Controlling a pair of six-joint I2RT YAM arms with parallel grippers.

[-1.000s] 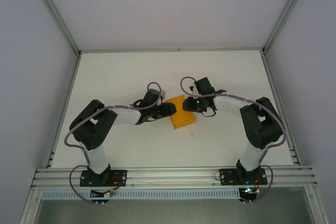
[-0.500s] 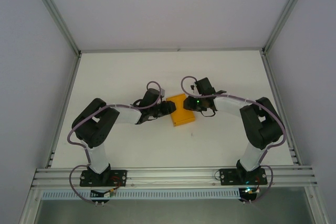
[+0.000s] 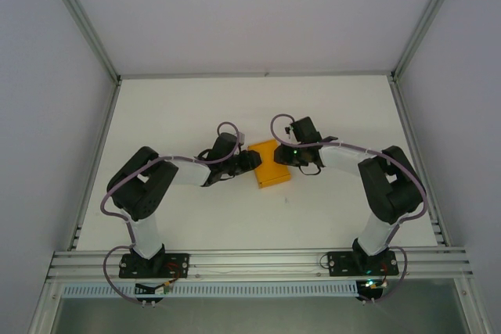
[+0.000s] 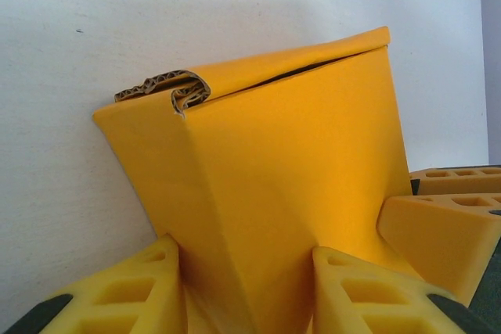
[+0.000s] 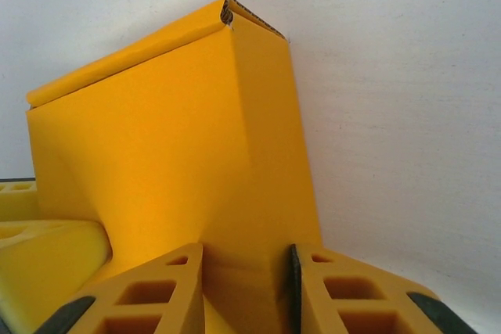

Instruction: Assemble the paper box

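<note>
Paper box [image 3: 270, 164]: orange-yellow corrugated card, folded up into a small rectangular block, standing on the white table [image 3: 196, 107] about midway between the two arms. Top flap lies down but not flush. A dark slit shows under it in the left wrist view, and one corner of the flap is crushed and curled, with the fluting exposed.

Handling, as judged: light and hollow, stiff along the creases, soft across the open panels. Matte surface, likely to give fair grip. Dents easily under a hard pinch; a shallow buckle shows low on one wall in the right wrist view. Best taken at the folded corners, low down, where two walls brace each other. Panel centres to be avoided.

Left gripper [image 4: 254, 295]: jaws set narrow on one upright corner of the box, both yellow fingers [image 4: 141, 295] against the card.

Right gripper [image 5: 244, 291]: likewise pinched on the opposite corner, a finger touching the wall on either side.

Risk: squeeze from both ends could skew the block or spring the flap.
</note>
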